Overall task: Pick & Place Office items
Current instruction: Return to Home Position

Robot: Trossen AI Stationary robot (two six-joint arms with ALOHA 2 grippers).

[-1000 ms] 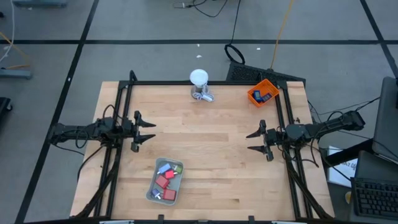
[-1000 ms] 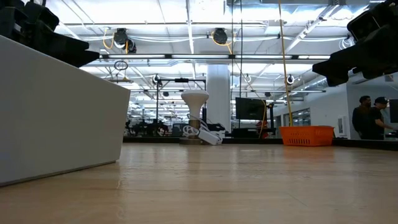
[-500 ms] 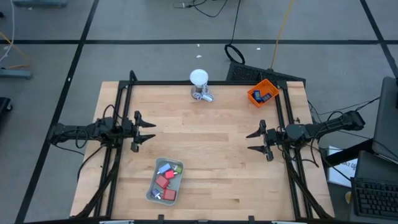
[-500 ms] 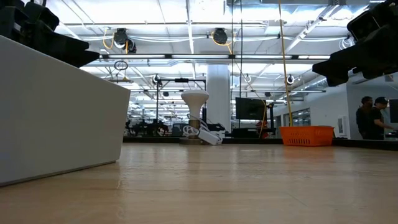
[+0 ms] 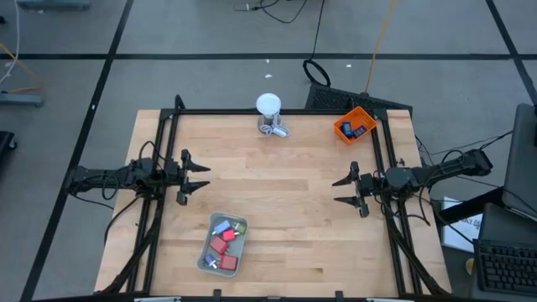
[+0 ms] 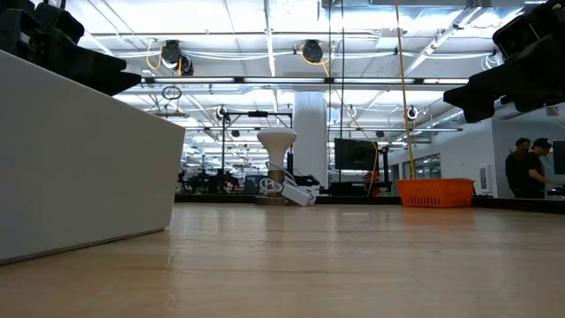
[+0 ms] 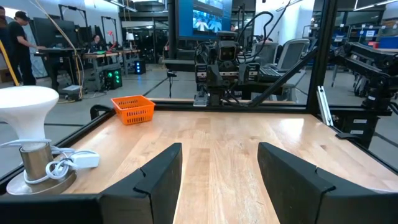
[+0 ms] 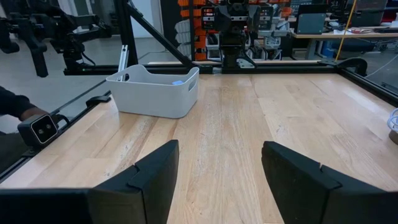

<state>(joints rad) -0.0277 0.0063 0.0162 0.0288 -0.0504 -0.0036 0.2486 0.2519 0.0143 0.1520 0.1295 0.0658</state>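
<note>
Two arms are being held over a wooden table (image 5: pixel 285 210), facing each other. The left gripper (image 5: pixel 204 177) and the right gripper (image 5: pixel 337 191) are both being held half open, with nothing gripped. Red and light-blue items (image 5: pixel 221 244) are being kept in a grey tray (image 5: pixel 202 261) near the left gripper, off to its right. Dark pieces (image 5: pixel 356 129) are being kept in an orange bin (image 5: pixel 340 128) off to the right gripper's right

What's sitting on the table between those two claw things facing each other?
Nothing. The high view shows only bare table between the left tool and the right tool; the gray tray sits off that line.
</note>
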